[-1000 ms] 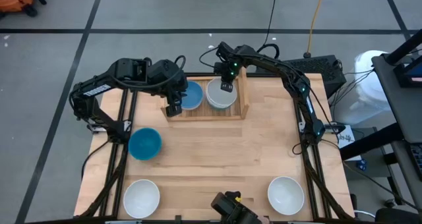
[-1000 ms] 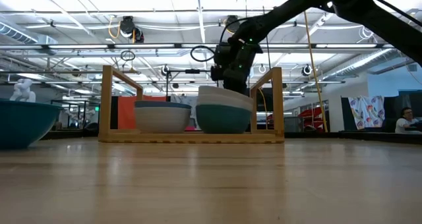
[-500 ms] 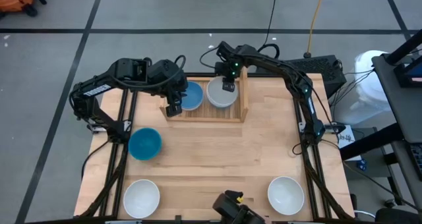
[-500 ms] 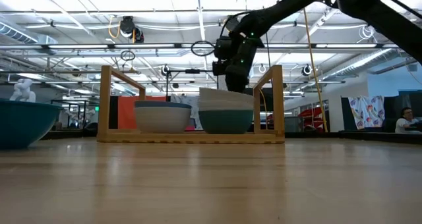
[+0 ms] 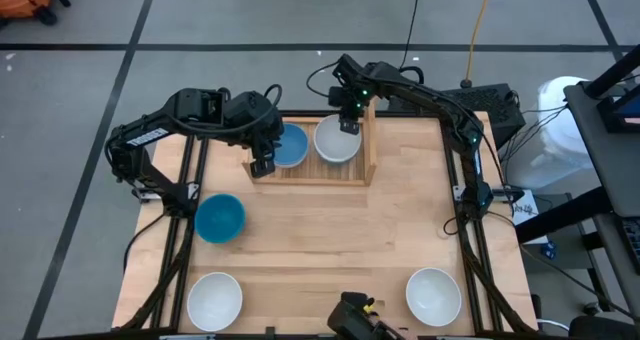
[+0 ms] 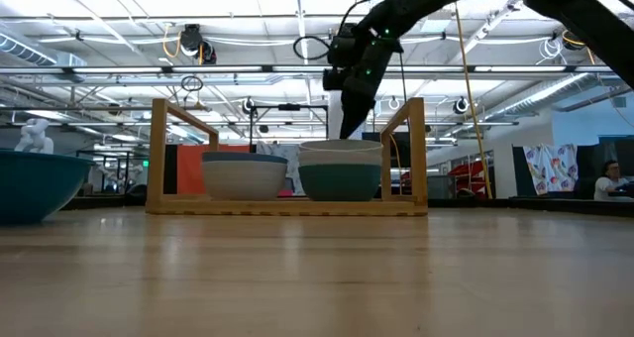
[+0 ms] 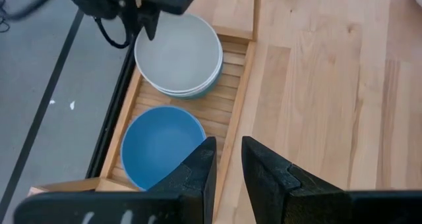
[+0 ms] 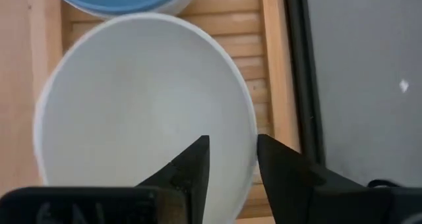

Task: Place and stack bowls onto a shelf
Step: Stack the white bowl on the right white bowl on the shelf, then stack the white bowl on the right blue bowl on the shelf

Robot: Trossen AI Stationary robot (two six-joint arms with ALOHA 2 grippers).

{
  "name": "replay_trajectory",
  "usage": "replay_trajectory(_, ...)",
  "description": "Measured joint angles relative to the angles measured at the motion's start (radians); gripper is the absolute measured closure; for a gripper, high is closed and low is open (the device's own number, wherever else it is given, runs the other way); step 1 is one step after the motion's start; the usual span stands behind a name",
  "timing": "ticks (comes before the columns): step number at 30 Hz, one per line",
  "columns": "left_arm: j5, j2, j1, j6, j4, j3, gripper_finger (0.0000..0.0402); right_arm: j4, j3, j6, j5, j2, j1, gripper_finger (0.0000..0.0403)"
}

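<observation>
The shelf [image 5: 366, 152] stands at the table's far edge. On its slats sit two stacks: a blue bowl [image 5: 291, 147] nested in a white one [image 6: 243, 178], and a white bowl [image 5: 335, 145] sitting level in a dark green bowl [image 6: 340, 182]. My right gripper [image 8: 232, 158] is open just above the far rim of that white bowl [image 8: 132, 105], one finger to each side of the rim line, touching nothing. My left gripper [image 7: 226, 168] hangs open over the shelf's left near corner, nothing between its fingers.
Loose on the tabletop are a blue bowl [image 5: 220, 218] near the left edge, a white bowl [image 5: 215, 300] at the near left and a white bowl [image 5: 433, 295] at the near right. The shelf's upright side boards [image 6: 158, 151] flank the stacks.
My right gripper has let go of the white bowl and risen from it, drawing slightly toward the far edge. The white bowl, tilted a second ago, has settled level in the dark green bowl.
</observation>
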Motion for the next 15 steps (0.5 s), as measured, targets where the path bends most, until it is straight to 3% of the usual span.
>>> replay_trajectory(9, 0.001, 0.000, 0.000, 0.000, -0.004, 0.000, 0.0323, 0.038, 0.002, -0.016, -0.003, -0.056, 0.018, 0.0285)
replay_trajectory(15, 0.001, 0.000, 0.000, 0.000, -0.003, 0.000, 0.0323, 0.094, 0.002, -0.058, 0.025, -0.036, 0.017, 0.0340)
